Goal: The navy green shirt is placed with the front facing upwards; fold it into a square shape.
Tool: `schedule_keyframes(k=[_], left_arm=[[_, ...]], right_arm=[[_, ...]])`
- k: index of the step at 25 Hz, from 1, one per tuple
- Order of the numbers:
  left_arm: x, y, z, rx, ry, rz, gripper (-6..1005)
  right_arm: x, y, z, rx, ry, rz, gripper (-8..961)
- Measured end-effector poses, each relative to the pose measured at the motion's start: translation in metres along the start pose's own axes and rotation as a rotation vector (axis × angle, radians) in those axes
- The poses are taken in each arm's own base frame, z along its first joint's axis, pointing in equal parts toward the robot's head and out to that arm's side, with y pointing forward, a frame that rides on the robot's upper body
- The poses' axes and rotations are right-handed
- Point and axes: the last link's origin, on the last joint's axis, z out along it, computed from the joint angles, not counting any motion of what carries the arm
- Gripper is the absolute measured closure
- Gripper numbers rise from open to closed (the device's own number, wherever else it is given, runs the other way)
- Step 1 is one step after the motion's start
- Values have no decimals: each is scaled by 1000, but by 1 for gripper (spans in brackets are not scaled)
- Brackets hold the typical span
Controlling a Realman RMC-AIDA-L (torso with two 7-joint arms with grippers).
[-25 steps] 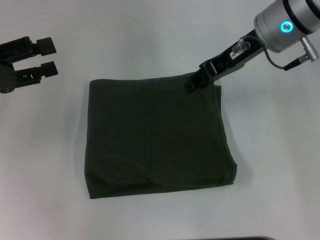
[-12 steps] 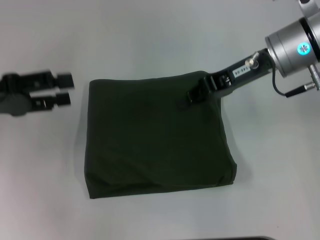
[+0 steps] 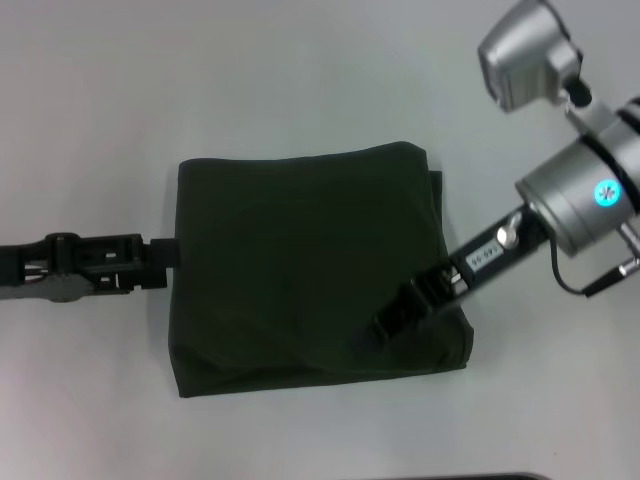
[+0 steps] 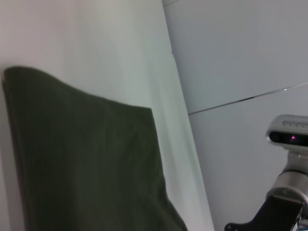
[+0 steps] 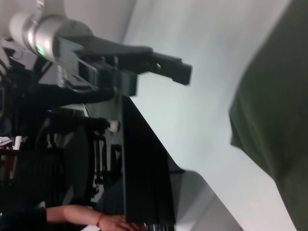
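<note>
Reaching in low from the left, the left gripper [image 3: 165, 262] is seen with fingers wide apart, tips at the left edge of the dark olive-green folded cotton shirt [image 3: 300, 265]. The right gripper [image 3: 385, 322] hovers above the shirt's near right part; its finger spacing cannot be told. The shirt lies squarish, mid-way on the white table [image 3: 300, 80].

The shirt [image 3: 300, 265] lies folded on the table [image 3: 300, 80]. The left gripper [image 3: 160, 262] hovers above its left edge; the right gripper [image 3: 385, 325] hovers above its near right part.
</note>
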Motion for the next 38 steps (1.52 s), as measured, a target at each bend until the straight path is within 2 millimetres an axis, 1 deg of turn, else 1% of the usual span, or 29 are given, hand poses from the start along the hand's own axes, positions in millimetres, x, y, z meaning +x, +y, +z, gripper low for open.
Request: schedule_keyframes(k=[3, 6, 7, 8, 14, 20, 30, 33, 35, 36, 37, 38], left_arm=[[-2, -1, -1, -7, 21, -5, 191], [-1, 2, -4, -17, 27, -1, 190], [-1, 2, -4, -17, 27, -1, 245], [-1, 5, -1, -24, -10, 6, 301], [0, 8, 6, -28, -53, 17, 470], [-1, 7, 10, -17, -83, 19, 701], [-1, 6, 25, -8, -118, 14, 962], [-2, 6, 35, -2, -137, 9, 980], [-3, 5, 45, 14, -163, 6, 992], [-2, 4, 57, 34, -186, 12, 998], [-2, 4, 57, 34, -186, 12, 998], [-1, 4, 63, 39, -196, 16, 998]], right_arm=[[9, -7, 2, 10, 10, 28, 954], [10, -9, -3, 15, -7, 33, 954], [11, -9, -5, 17, -10, 33, 954], [11, -10, -6, 19, -12, 33, 954], [13, -12, -6, 44, 6, 32, 954], [14, -19, -2, 93, 20, 52, 954], [11, -22, -1, 118, 5, 57, 954], [13, -28, 0, 146, 10, 69, 954], [15, -32, 1, 169, 12, 82, 953], [15, -33, 1, 174, 11, 86, 953], [16, -34, 1, 174, 9, 89, 953], [16, -34, 0, 174, 7, 90, 953]])
